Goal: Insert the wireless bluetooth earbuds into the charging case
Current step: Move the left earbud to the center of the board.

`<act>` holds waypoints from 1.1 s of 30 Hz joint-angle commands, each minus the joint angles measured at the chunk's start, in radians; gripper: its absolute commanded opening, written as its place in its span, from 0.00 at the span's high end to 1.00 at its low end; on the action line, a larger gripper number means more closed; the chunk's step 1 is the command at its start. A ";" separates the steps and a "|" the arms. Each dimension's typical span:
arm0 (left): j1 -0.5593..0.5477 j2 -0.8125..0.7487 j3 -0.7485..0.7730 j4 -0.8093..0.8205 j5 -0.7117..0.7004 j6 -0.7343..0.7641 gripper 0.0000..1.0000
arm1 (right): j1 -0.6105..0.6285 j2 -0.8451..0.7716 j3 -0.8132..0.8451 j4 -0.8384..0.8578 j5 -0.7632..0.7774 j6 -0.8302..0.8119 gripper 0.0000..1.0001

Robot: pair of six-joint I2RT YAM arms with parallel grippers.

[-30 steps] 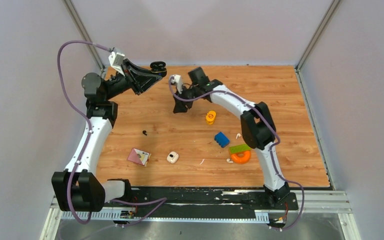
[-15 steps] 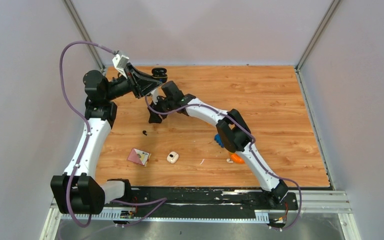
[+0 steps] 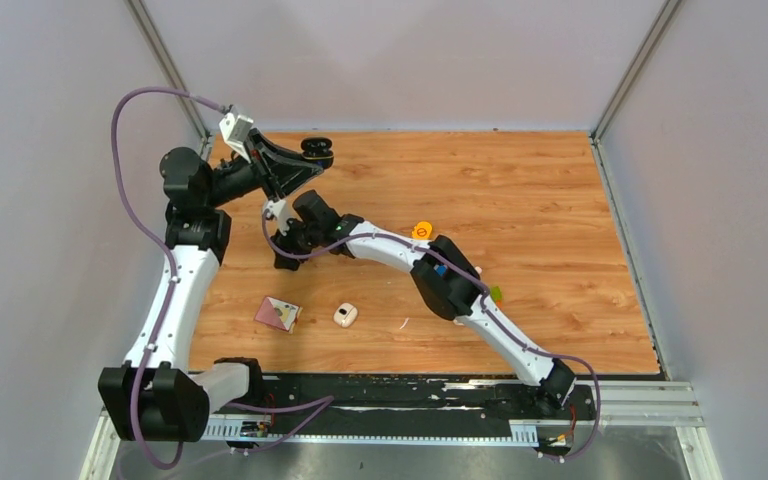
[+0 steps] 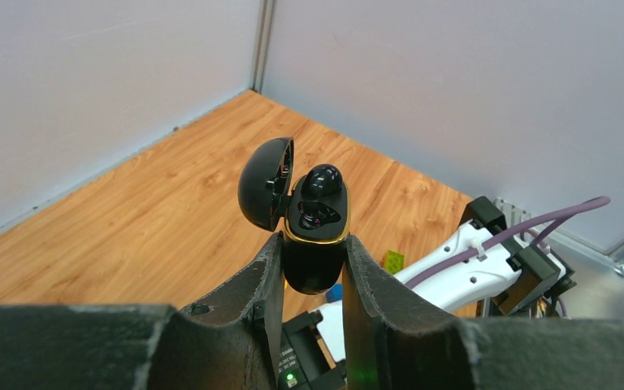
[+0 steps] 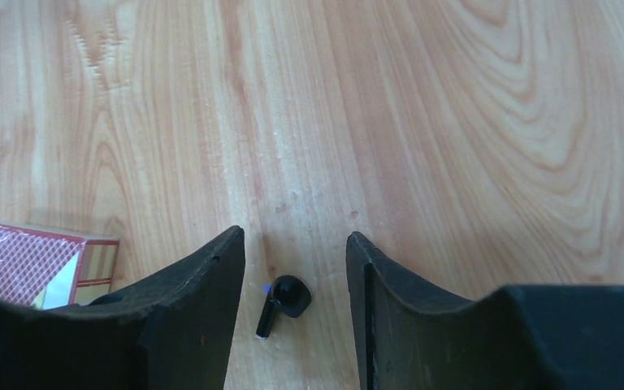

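Right wrist view looks down on the tabletop [image 5: 455, 122], where one black earbud [image 5: 280, 302] lies loose between the fingers of the right end effector [image 5: 292, 244], nearer the finger on the card box [image 5: 32, 264] side and touching neither. That end effector stands partly open and grips nothing. Beyond it and higher up, the left end effector [image 4: 312, 244] is clamped around the black charging case [image 4: 317, 268], whose lid is swung open.
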 commanded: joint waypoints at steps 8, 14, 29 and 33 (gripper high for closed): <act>0.007 -0.054 -0.046 0.090 0.000 -0.050 1.00 | 0.012 -0.051 -0.051 -0.077 0.144 -0.047 0.60; 0.007 -0.043 -0.077 0.196 -0.002 -0.111 1.00 | 0.018 -0.146 -0.202 -0.126 0.162 -0.086 0.60; 0.007 -0.013 -0.090 0.319 -0.012 -0.170 1.00 | 0.015 -0.451 -0.619 -0.103 0.277 -0.183 0.61; 0.007 0.003 -0.095 0.360 -0.016 -0.182 1.00 | 0.002 -0.525 -0.722 -0.097 0.277 -0.191 0.62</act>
